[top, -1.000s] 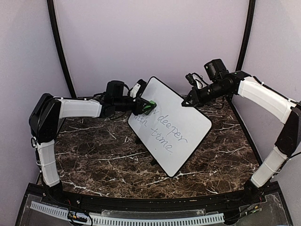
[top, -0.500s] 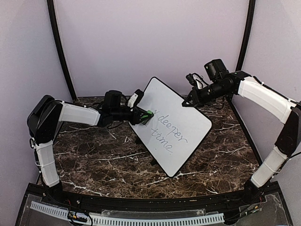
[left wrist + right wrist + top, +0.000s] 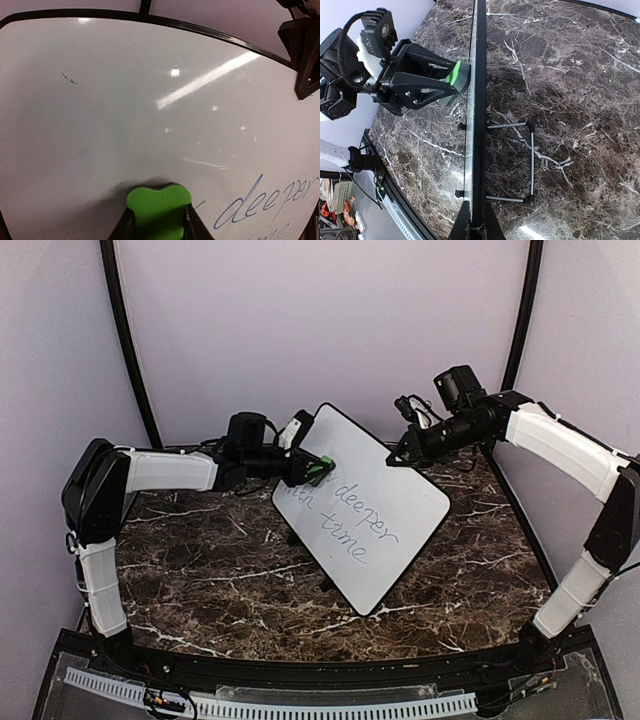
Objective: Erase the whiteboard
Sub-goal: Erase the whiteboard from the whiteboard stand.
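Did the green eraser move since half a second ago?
Yes. The green eraser slid up the whiteboard, toward its far top corner, away from the handwriting.

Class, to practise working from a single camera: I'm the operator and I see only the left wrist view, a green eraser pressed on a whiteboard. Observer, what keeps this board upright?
Observer: The right gripper is shut on the whiteboard's upper right edge, pinching its black frame.
Operator: Is there anything behind the board?
Observer: The right wrist view shows a thin wire stand jutting from its back, with the marble table beyond.
Operator: How much writing remains?
Observer: In the top view, two slanted lines, ending "deeper" and "time", run below and right of the eraser.
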{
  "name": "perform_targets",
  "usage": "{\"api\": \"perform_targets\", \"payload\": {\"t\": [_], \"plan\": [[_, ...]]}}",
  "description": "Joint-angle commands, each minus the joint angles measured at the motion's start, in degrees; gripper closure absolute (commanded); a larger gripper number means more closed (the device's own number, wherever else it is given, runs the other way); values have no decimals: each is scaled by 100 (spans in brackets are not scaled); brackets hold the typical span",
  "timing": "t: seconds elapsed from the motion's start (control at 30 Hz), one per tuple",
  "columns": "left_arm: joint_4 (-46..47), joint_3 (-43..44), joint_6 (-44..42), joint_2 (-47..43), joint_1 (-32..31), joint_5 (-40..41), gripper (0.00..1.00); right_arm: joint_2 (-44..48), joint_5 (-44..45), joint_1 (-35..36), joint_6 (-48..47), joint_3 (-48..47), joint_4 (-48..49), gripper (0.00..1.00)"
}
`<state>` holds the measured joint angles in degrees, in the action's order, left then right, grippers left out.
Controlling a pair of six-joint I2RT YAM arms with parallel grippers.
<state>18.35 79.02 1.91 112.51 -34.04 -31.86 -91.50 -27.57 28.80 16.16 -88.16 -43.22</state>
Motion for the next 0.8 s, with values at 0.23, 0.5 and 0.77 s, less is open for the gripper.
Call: {"api": "perform_targets", "payload": {"t": [0.23,0.5,0.77], "plan": [[319,-1234,147,-162,-143,1,100,-112,-482,257,-536,-26,68,100],[33,-472,27,66,-195,-6,100,-82,-466,257,-535,-8,77,100],[-262,66,-30,233,-234,-7,100,-69,-451,258,-535,16,86,100]]}}
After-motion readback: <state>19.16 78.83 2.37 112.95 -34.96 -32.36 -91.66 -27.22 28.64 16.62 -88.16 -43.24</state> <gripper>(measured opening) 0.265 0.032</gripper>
